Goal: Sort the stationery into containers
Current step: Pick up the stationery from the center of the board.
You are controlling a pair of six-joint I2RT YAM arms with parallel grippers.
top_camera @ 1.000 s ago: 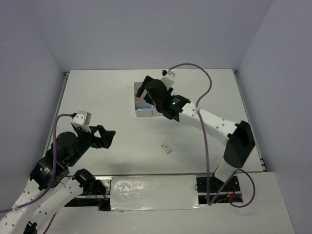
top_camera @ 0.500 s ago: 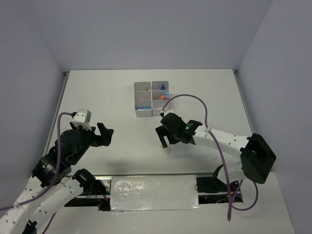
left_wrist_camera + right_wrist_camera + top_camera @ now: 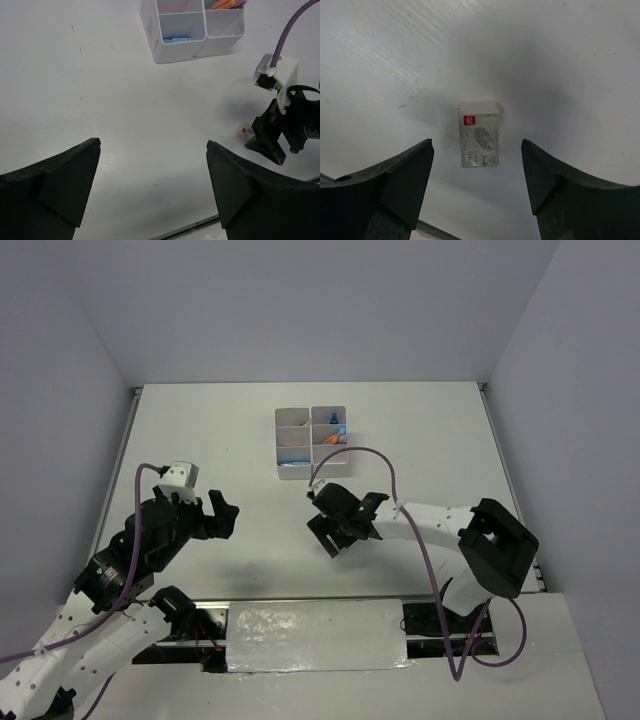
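The white six-compartment container (image 3: 311,445) stands at the table's back middle; it also shows in the left wrist view (image 3: 172,51). It holds a blue piece (image 3: 175,39), orange and pink pieces (image 3: 336,438) and a small blue-capped bottle (image 3: 331,420). A small white staple box (image 3: 479,133) lies flat on the table, also seen from the left wrist (image 3: 243,130). My right gripper (image 3: 476,145) is open, just above the box, one jaw on each side, not touching it; in the top view (image 3: 330,536) it hides the box. My left gripper (image 3: 152,145) is open and empty over bare table (image 3: 222,515).
The right arm's purple cable (image 3: 385,465) loops above the table between the container and the gripper. The table's near edge (image 3: 190,227) runs just below the left gripper. Grey walls close in the table at the back and sides.
My right arm swung from over the container down to the front middle and now straddles the staple box. My left gripper shifted slightly.
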